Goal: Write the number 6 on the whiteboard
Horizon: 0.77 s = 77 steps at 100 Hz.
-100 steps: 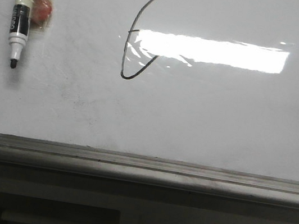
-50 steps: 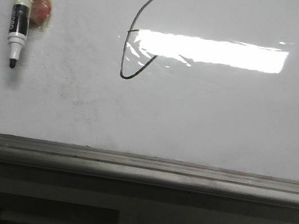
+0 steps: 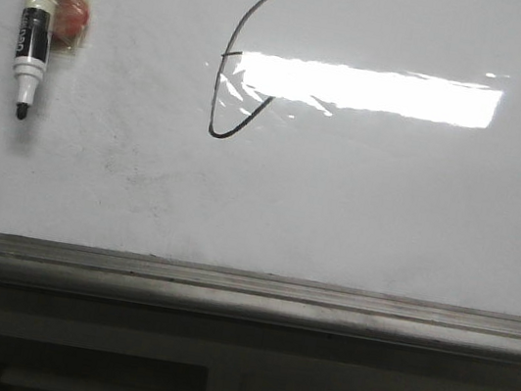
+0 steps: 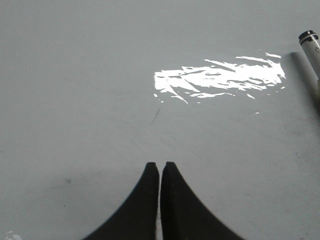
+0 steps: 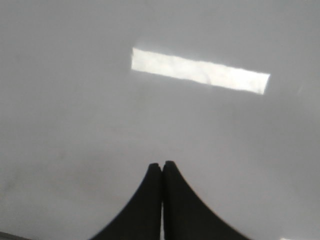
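The whiteboard (image 3: 357, 211) fills the front view, glossy white with a bright rectangular reflection. A thin black number 6 (image 3: 228, 71) is drawn on it at upper centre: a tall curved arc with a narrow pointed loop at its bottom. A white-and-black marker pen (image 3: 36, 21) hangs tip down at the upper left, uncapped, and its end shows in the left wrist view (image 4: 311, 50). My left gripper (image 4: 160, 164) is shut and empty in front of the board. My right gripper (image 5: 161, 163) is shut and empty, facing bare board. Neither gripper shows in the front view.
A small red-orange object (image 3: 71, 17) sits behind the marker pen at the upper left. A grey metal ledge (image 3: 245, 292) runs along the board's lower edge, with dark furniture below it.
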### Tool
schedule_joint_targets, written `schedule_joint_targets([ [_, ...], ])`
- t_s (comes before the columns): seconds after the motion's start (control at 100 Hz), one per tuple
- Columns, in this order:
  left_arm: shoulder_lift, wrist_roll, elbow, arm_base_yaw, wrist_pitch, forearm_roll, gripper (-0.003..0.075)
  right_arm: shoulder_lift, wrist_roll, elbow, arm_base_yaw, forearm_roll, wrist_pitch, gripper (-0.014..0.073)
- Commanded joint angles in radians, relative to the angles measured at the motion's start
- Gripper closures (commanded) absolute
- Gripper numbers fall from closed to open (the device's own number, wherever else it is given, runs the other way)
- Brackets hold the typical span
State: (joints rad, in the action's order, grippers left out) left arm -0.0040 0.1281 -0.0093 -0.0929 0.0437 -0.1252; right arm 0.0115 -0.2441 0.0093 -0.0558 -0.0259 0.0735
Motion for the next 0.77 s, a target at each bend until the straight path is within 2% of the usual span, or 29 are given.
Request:
schedule_joint_targets([
  [0.0, -0.031, -0.010, 0.050, 0.002, -0.067, -0.009, 0.0740, 0.017, 0.006, 0.022, 0.006, 0.037, -0.094, 0.0659],
  [0.76, -0.031, -0.010, 0.050, 0.002, -0.067, -0.009, 0.0740, 0.017, 0.006, 0.022, 0.006, 0.059, -0.112, 0.0659],
])
